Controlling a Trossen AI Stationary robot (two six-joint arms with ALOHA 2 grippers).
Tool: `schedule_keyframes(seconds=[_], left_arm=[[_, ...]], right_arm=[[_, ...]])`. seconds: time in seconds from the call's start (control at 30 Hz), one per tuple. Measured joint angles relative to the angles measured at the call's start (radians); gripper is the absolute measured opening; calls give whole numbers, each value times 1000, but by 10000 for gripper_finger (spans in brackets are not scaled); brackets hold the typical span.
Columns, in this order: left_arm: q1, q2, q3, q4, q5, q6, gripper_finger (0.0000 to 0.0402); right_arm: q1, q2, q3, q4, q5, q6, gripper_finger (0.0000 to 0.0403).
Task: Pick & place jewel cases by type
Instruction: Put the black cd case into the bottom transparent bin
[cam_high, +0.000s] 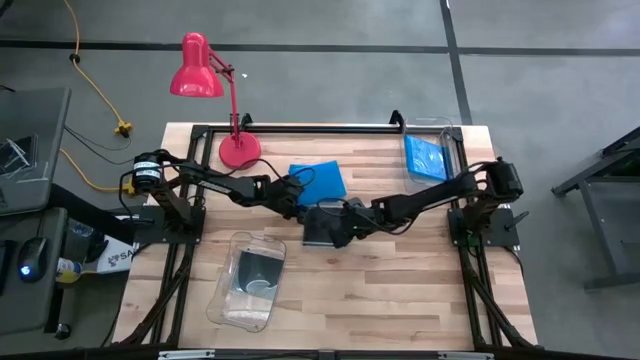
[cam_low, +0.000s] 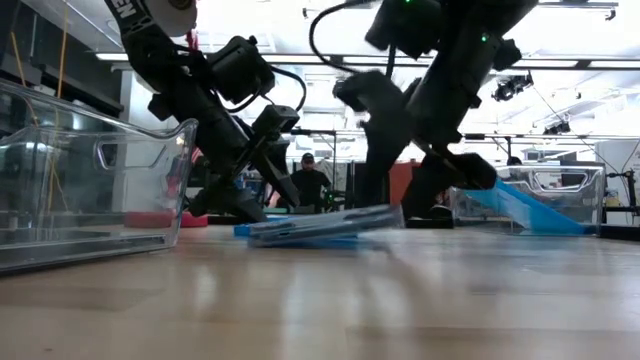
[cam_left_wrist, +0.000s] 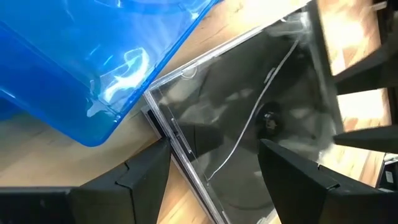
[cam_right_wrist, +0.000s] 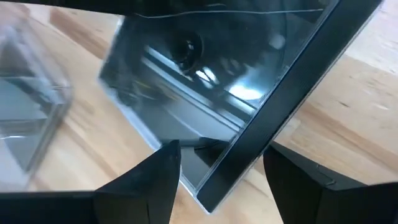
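High view: dark jewel case (cam_high: 322, 226) at table centre, just beside blue jewel case (cam_high: 318, 180); left gripper (cam_high: 300, 199) and right gripper (cam_high: 345, 218) meeting over it. Red lamp (cam_high: 205, 85) behind, clear bin (cam_high: 249, 280) in front, second bin (cam_high: 432, 152) holding blue cases at right rear. Low view: dark case tilted, one edge raised off table (cam_low: 400, 300). Left wrist view: fingers (cam_left_wrist: 143, 177) spread, straddling dark case edge. Right wrist view: fingers (cam_right_wrist: 155, 177) spread around dark case corner.
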Motion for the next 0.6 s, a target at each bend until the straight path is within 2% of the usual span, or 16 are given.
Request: schedule_keyframes(seconds=[0.6], left_arm=[[0,0,0,-6,3,0,239]], right_arm=[[-3,-48,2,-6,11,-7,208]])
